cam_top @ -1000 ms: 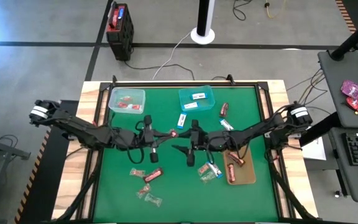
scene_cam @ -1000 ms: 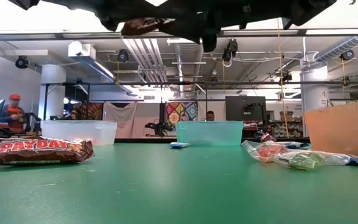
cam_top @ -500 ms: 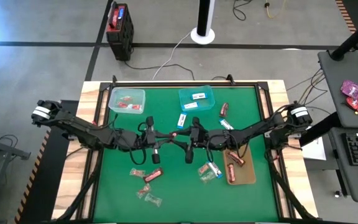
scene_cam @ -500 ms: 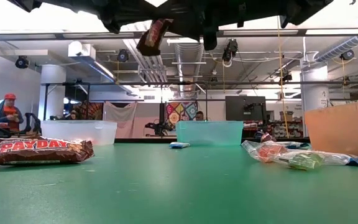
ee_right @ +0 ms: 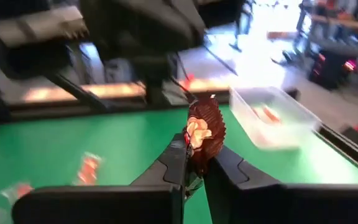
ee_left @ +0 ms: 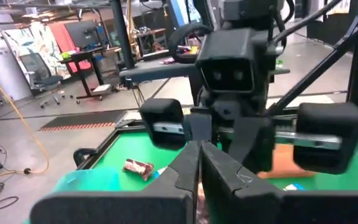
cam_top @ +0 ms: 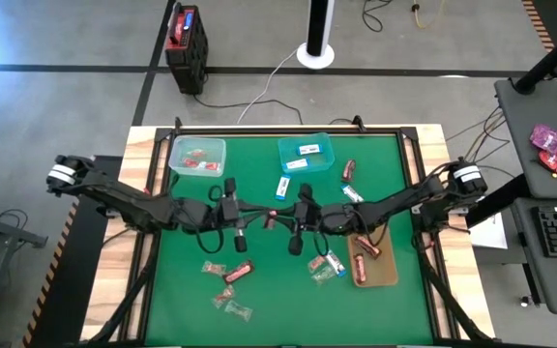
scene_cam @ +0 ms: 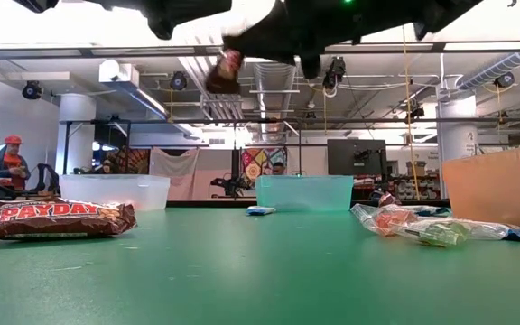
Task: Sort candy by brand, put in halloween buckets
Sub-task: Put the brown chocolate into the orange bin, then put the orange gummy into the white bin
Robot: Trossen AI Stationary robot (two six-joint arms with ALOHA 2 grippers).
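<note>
Red-brown bar (ee_right: 204,135), green table (cam_top: 259,290), teal bucket (cam_top: 306,153).

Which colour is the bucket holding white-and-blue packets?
Translucent teal bucket; the high view shows it best.

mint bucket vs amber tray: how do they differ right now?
The mint bucket sits at the table's far edge, near the middle; the amber tray sits near right. The mint bucket is pale and translucent with white-and-blue packets inside; the amber tray is brown and holds dark red-brown bars. Both are rectangular and rest on the green mat.
</note>
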